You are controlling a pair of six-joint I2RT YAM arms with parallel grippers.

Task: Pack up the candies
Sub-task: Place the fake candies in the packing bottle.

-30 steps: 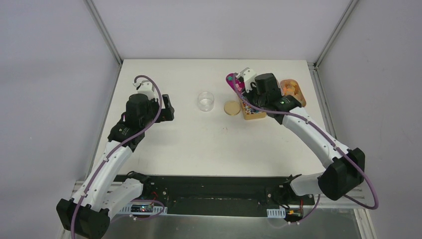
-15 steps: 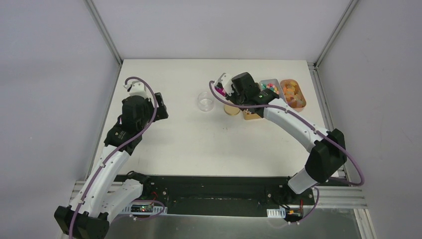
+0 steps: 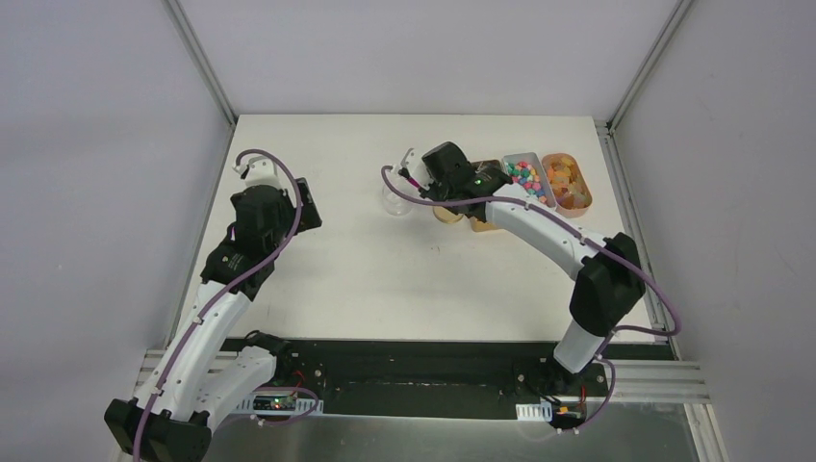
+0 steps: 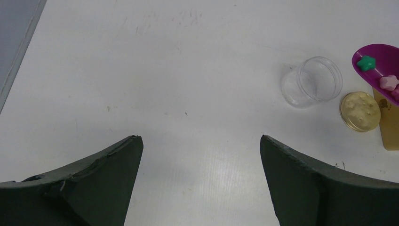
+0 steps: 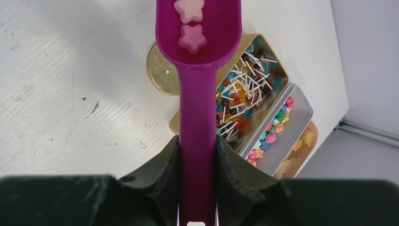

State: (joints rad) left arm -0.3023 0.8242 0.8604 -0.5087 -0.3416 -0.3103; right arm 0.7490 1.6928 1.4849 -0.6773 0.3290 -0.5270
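My right gripper (image 5: 197, 141) is shut on the handle of a purple scoop (image 5: 197, 94). Its bowl carries a few small star-shaped candies (image 5: 190, 37); the left wrist view shows a green one (image 4: 366, 62) and pink ones there. The scoop (image 4: 381, 61) hangs just right of a clear round jar (image 4: 313, 81), which stands without its lid. In the top view the right gripper (image 3: 423, 178) is beside the jar (image 3: 396, 195). More candies (image 5: 275, 129) lie in a grey tray (image 3: 524, 176). My left gripper (image 4: 201, 141) is open over bare table, at the far left (image 3: 303, 204).
A gold lid (image 4: 360, 111) lies flat right of the jar. A gold tin (image 5: 251, 80) of sweets on white sticks sits under my right arm, beside the grey tray. An orange tray (image 3: 568, 183) of yellow-orange sweets is at the far right by the table edge.
My right arm has swung left from over the trays, carrying the loaded scoop to the jar. The left arm drew back a little to the left, still open.
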